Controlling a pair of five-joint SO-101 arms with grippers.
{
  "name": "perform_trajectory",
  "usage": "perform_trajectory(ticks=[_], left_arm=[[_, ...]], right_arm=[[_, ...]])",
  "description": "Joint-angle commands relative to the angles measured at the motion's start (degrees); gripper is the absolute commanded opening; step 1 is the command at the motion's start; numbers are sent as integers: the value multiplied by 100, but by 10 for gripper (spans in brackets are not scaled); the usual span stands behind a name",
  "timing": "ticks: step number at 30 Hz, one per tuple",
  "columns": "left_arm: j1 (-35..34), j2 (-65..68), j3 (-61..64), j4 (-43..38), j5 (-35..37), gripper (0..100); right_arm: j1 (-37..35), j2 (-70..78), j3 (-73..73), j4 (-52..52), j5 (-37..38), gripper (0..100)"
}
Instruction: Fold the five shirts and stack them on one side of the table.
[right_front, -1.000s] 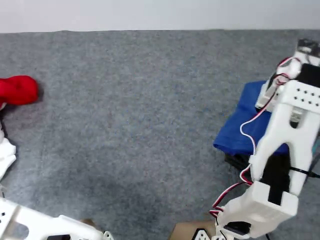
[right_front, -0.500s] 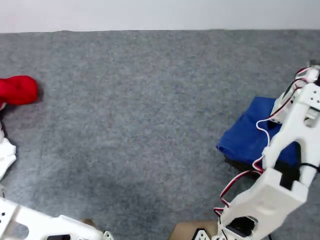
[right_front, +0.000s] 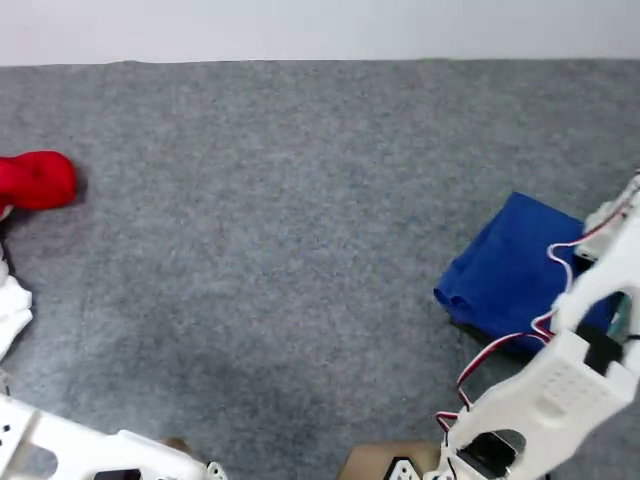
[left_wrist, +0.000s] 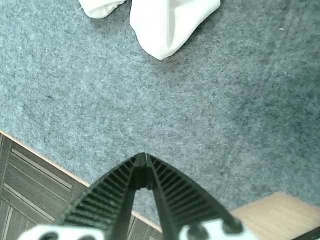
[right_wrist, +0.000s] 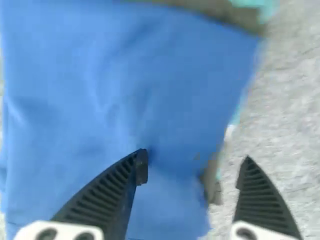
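Gaping right jaws hover over blue shirt; left jaws closed near white shirt.

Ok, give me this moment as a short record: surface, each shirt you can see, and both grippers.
surface: grey felt table cover
blue folded shirt: right side, on top of darker cloth
red bunched shirt: left edge
white crumpled shirt: left edge, nearer the arms
left gripper: fingers shut, empty, over bare felt
right gripper: fingers open, over the blue shirt
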Motion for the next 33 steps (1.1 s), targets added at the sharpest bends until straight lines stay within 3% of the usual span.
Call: perform_trajectory(ticks=[1,7,14,18,27,33], left_arm=[[53,-141,-171,-70,-53,5],[53,-141,-163,-70,-185,5],[53,-132,-163,-70,-211,5],[44,-132,-163,-70,-211,5],[26,-132,-163,-70,-211,5],[44,-132,-163,-70,-211,5]], right_arm=[[268,-84,-448,242,422,300],[259,-813,-422,251,1196,274],[-277,-1095,-176,233,1864,5],[-242,-593,273,4,2066,9],[593,831,290,-1358,2708,9],[277,277,-527,-207,2673,10]])
